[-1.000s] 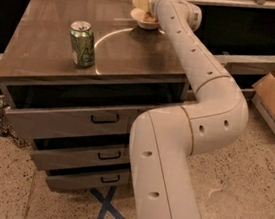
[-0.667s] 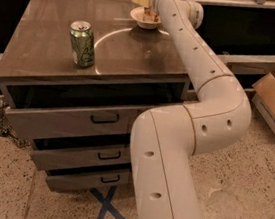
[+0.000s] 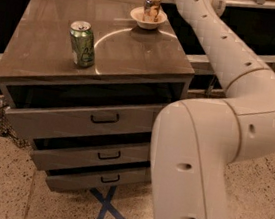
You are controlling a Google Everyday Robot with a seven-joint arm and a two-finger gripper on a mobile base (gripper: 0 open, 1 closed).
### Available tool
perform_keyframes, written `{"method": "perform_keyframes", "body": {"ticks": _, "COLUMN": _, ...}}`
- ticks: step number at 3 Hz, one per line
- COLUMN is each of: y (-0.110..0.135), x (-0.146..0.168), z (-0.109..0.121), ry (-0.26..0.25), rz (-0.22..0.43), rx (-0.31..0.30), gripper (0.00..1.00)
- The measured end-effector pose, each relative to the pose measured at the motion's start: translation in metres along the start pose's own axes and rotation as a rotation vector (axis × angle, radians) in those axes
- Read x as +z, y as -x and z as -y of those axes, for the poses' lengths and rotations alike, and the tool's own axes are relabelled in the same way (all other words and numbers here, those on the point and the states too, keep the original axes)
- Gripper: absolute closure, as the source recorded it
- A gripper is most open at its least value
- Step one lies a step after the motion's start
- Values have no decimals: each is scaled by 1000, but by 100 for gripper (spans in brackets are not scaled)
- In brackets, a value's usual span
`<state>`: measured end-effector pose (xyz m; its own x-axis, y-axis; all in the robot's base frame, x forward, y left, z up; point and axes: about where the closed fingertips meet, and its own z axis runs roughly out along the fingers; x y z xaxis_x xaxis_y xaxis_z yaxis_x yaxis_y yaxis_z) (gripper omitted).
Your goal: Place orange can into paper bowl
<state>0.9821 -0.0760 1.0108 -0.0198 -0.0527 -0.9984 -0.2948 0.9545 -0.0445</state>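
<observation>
Beside the orange can (image 3: pixel 152 6) in the paper bowl (image 3: pixel 139 17), arm (image 3: pixel 221 47) outstretched, gripper partly in view, state untellable.

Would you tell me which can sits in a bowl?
The orange can, upright in the paper bowl; the green can stands on the cabinet top. The gripper is partly in view.

The gripper lies partly out of sight past the top edge, above the far right corner of the counter (image 3: pixel 134 55), where the arm (image 3: pixel 221 47) is cut off. The arm's base runs off the bottom edge. Near that corner, the paper bowl (image 3: pixel 148 19) hides the foot of the orange can (image 3: pixel 152 5), whose markings are too blurred to read.
</observation>
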Motion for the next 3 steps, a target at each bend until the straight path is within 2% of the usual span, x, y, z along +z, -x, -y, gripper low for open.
{"method": "perform_keyframes", "body": {"ticks": 1, "y": 71, "x": -46, "z": -3, "ry": -14, "rz": 104, "rx": -14, "gripper": 0}}
{"method": "perform_keyframes", "body": {"ticks": 2, "y": 177, "x": -107, "z": -8, "ry": -47, "rz": 291, "rx": 84, "gripper": 0}}
{"method": "perform_keyframes", "body": {"ticks": 3, "y": 225, "x": -156, "z": 15, "ry": -98, "rz": 381, "rx": 111, "gripper": 0}}
